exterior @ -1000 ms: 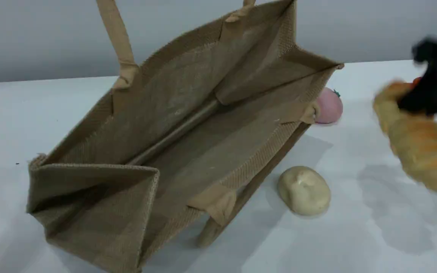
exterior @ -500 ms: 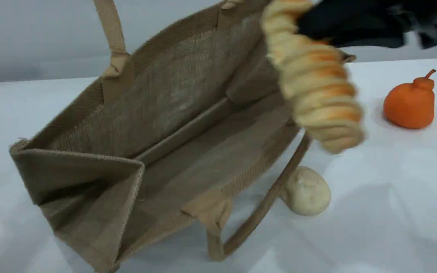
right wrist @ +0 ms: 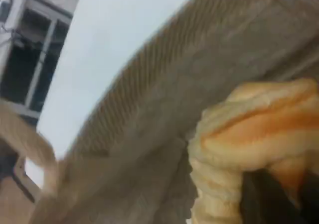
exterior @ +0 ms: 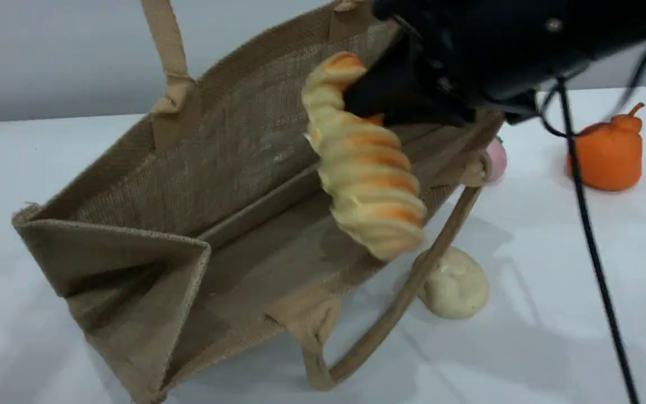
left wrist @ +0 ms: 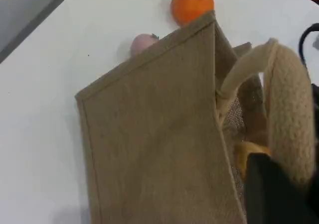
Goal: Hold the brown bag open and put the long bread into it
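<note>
The brown bag [exterior: 233, 168] lies tilted on the table with its mouth wide open toward the camera. Its far handle [exterior: 166, 50] runs taut up out of the scene view. In the left wrist view that padded handle [left wrist: 291, 114] curves over my left gripper [left wrist: 271, 184], which is shut on it above the bag's outer wall [left wrist: 154, 134]. My right gripper [exterior: 390, 95] is shut on the upper end of the long bread [exterior: 365, 168]. The ridged loaf hangs slanting over the bag's mouth, its lower end above the near rim. The right wrist view shows the bread [right wrist: 254, 134] against the burlap [right wrist: 199, 74].
A pale cream bun [exterior: 457, 283] lies just right of the bag's near handle [exterior: 396, 303]. An orange pear-shaped fruit [exterior: 608, 154] stands at the far right, and a pink item [exterior: 495, 160] peeks out behind the bag's corner. A black cable [exterior: 592, 241] hangs from the right arm.
My right gripper has carried the long bread from the far right leftward to above the bag's mouth. The bag has shifted slightly and its near handle has swung out.
</note>
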Motion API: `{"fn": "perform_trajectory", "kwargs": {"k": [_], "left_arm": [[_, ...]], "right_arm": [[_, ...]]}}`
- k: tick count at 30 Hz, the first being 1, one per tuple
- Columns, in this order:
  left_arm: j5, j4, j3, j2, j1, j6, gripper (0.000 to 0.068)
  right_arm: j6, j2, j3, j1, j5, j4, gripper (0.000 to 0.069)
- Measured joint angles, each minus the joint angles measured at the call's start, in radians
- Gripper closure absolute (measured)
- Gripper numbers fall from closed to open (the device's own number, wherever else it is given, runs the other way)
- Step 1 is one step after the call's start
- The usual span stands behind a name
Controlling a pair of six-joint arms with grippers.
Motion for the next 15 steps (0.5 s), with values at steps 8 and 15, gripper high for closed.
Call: {"fn": "perform_trajectory", "kwargs": {"k": [8,15], "left_arm": [[0.0,-0.002,0.0,0.001,0.0,-0.002,0.06],[-0.002,-0.003,0.0,0.002,0.0,-0.002,0.06]], "right_arm": [[0.113,0.116,-0.12,0.0,-0.05,-0.001,0.0645],[0.217,0.189,-0.168,0.018,-0.173,-0.001,0.0645]]}}
